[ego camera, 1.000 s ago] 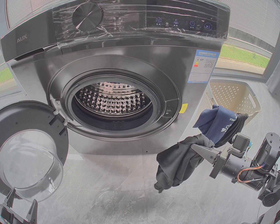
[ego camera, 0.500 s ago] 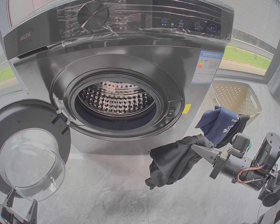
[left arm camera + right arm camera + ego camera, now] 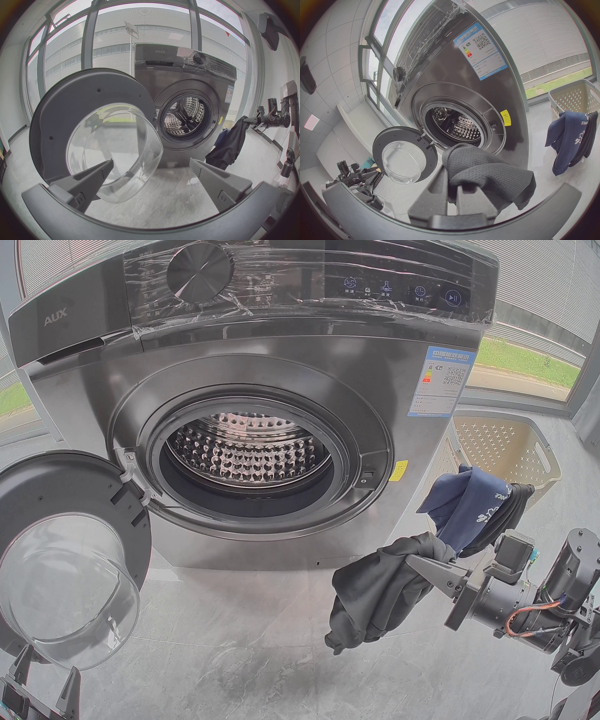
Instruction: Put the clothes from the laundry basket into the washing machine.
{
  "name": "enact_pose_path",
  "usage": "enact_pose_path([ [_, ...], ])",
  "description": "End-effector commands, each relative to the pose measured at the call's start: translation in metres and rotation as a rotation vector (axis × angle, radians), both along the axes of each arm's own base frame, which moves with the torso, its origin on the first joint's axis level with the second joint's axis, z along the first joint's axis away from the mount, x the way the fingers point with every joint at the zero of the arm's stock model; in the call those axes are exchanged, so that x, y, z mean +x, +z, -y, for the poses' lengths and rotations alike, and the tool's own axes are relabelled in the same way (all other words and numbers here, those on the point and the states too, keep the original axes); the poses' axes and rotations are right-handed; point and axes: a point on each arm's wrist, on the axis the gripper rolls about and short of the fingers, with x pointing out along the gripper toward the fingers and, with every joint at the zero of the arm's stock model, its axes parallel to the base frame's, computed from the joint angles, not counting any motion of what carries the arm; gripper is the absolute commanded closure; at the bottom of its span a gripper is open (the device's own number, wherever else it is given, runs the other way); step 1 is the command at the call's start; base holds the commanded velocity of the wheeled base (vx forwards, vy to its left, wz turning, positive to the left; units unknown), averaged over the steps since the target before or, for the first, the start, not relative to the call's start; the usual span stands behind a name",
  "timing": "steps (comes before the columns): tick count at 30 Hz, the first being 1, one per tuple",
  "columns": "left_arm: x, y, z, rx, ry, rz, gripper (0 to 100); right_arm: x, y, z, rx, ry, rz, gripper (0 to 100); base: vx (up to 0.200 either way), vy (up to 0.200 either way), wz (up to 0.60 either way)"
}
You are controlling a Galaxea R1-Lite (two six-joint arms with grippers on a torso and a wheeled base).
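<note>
front-loading washing machine (image 3: pixel 387 396), grey metal, facing the room; round port open; drum (image 3: pixel 247 449) of studded bright steel, no clothes visible in it; door (image 3: pixel 62 515) swung wide to the robot's left on its hinge, its clear glass bowl bulging outward; dial (image 3: pixel 199 271) at the upper left of the control panel; plastic film (image 3: pixel 300 290) crinkled across the panel; energy label (image 3: pixel 442 380) on the upper right of the front; small yellow sticker (image 3: pixel 397 470) just right of the port.

laundry basket (image 3: pixel 506 440), beige perforated plastic, on the floor at the machine's right side; navy garment (image 3: pixel 469 502) with white print draped over its near rim; black garment (image 3: pixel 509 509) draped beside and partly under the navy one.

right gripper (image 3: pixel 417 563), low and right of the port, fingers clamped together on a dark grey garment (image 3: pixel 375 596); the cloth bunches over the fingertips and hangs in folds before the machine's lower right corner, outside the drum, apart from the basket.

left gripper (image 3: pixel 150 162), low, near the open door's lower edge, fingers spread apart, nothing between them.

floor (image 3: pixel 250 646), pale grey marbled tile.
</note>
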Motion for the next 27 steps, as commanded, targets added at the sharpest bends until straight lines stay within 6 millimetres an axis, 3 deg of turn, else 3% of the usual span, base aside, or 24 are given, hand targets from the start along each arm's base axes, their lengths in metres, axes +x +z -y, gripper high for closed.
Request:
enact_pose_path([
  [1,0.000,-0.004,0.000,0.000,0.000,-0.002,0,0.003,0.000,0.001,0.002,0.002,-0.004,100,0.000,0.000,0.00],
  [7,0.000,-0.004,0.000,0.000,0.000,-0.002,0,0.007,0.001,0.005,0.011,-0.004,-0.007,100,0.000,0.000,0.00],
  [10,0.000,-0.004,0.000,0.000,0.000,-0.002,0,0.007,0.001,0.006,0.015,-0.004,-0.008,100,0.000,0.000,0.60],
  [22,0.000,-0.004,0.000,0.000,0.000,-0.002,0,0.002,-0.004,0.003,-0.039,-0.068,0.009,100,0.000,0.000,0.00],
  [27,0.000,-0.004,0.000,0.000,0.000,-0.002,0,-0.004,-0.001,-0.009,-0.038,-0.125,0.025,100,0.000,0.200,0.00],
])
